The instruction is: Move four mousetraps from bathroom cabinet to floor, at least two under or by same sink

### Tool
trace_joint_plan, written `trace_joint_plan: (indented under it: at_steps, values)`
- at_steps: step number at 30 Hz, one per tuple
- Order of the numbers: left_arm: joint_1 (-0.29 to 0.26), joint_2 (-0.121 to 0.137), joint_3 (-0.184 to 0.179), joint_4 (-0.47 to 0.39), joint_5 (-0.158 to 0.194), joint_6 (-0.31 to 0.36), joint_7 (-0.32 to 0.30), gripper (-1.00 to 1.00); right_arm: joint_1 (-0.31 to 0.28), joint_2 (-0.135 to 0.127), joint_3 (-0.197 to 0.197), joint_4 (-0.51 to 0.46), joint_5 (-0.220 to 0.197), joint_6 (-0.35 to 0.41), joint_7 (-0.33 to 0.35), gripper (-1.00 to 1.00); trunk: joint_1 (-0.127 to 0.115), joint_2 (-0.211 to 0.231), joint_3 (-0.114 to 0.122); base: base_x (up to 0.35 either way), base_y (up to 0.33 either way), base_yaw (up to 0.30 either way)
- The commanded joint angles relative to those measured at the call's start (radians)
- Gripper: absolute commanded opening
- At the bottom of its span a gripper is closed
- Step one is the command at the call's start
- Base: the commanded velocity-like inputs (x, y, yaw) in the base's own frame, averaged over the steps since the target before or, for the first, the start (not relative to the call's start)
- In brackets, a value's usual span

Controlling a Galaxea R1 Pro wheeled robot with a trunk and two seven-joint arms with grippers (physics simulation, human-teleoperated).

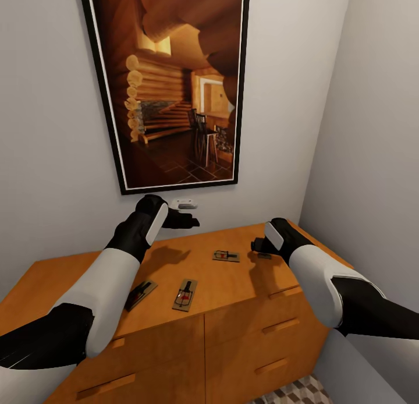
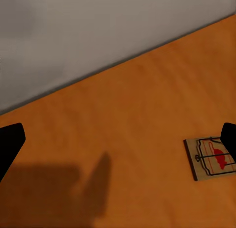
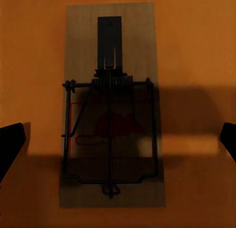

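Four mousetraps lie on top of the orange-brown cabinet [image 1: 233,334]. One mousetrap [image 1: 226,256] sits mid-top, another [image 1: 185,294] near the front edge, and a third [image 1: 141,293] is half hidden by my left forearm. The fourth mousetrap [image 1: 265,255] lies directly under my right gripper [image 1: 259,245]; the right wrist view has this trap [image 3: 112,105] centred between wide-apart fingertips [image 3: 11,144], untouched. My left gripper [image 1: 189,222] hovers open above the cabinet's back edge near the wall, and a trap [image 2: 211,158] lies beside one of its fingertips [image 2: 230,139] in the left wrist view.
A large framed picture of a log-cabin room [image 1: 169,84] hangs on the grey wall behind the cabinet, with a small white wall fitting [image 1: 186,204] under it. The side wall [image 1: 372,130] stands close on the right. A patch of cube-pattern floor [image 1: 297,392] lies below the drawers.
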Motion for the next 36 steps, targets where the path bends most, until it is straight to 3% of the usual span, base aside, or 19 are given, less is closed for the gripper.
trace_joint_plan:
  at_steps: [1, 36]
  values:
    - [-0.001, 0.0, -0.001, -0.001, 0.001, 0.004, -0.001, 1.0, 0.0, 0.001, -0.009, 0.022, -0.007, 0.004, -0.011, 1.0, 0.0, 0.0, -0.001, 0.0, 0.0, 0.0]
    - [-0.001, 0.002, 0.0, 0.001, 0.003, 0.004, -0.001, 1.0, 0.0, -0.002, -0.009, 0.022, -0.005, 0.004, -0.01, 1.0, 0.0, 0.0, -0.001, -0.024, 0.0, 0.0]
